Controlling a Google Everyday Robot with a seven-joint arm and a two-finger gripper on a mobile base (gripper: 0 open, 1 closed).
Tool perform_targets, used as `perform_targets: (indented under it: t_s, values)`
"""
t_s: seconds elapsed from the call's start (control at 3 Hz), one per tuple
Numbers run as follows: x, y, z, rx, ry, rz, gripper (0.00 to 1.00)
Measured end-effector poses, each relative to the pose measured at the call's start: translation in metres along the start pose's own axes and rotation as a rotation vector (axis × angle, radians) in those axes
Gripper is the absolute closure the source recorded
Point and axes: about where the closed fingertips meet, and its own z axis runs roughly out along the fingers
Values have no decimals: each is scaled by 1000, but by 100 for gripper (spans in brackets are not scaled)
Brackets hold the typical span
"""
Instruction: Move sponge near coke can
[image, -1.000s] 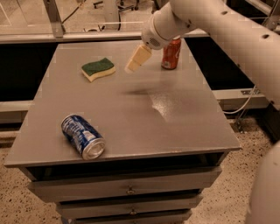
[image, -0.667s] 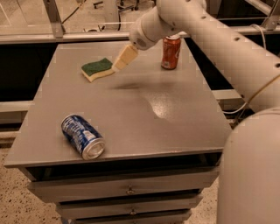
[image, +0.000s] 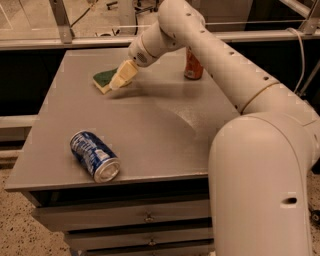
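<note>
Your gripper (image: 122, 75) sits at the sponge (image: 104, 78), far left on the table (image: 150, 130).
Whether it grips, you cannot tell; the coke can (image: 193, 67) stands far right, lettering unreadable.

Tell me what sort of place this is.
Probably a robotics lab or test area: a grey drawer cabinet serves as the table, the floor is speckled, and a metal rail runs behind. The pincer hangs at the sponge, at the cabinet's far side.

This looks like a lab or workshop: a grey table (image: 150, 145) over metal drawers (image: 125, 215), speckled floor (image: 17, 235) at 7 o'clock, and a metal rail (image: 50, 43) at 11. The gripper (image: 121, 76) hangs low over the table's far side, at 11 o'clock.
</note>
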Motion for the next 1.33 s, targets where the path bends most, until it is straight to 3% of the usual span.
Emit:
perform_targets:
  t_s: [0.33,0.67,1.0,1.33]
  values:
    - [8,9,15,-53,13,25,0]
    - [10,14,20,-77,16,33,15]
    - [8,16,18,-82,15,33,39]
    - [6,21,6,-69,10,24,70]
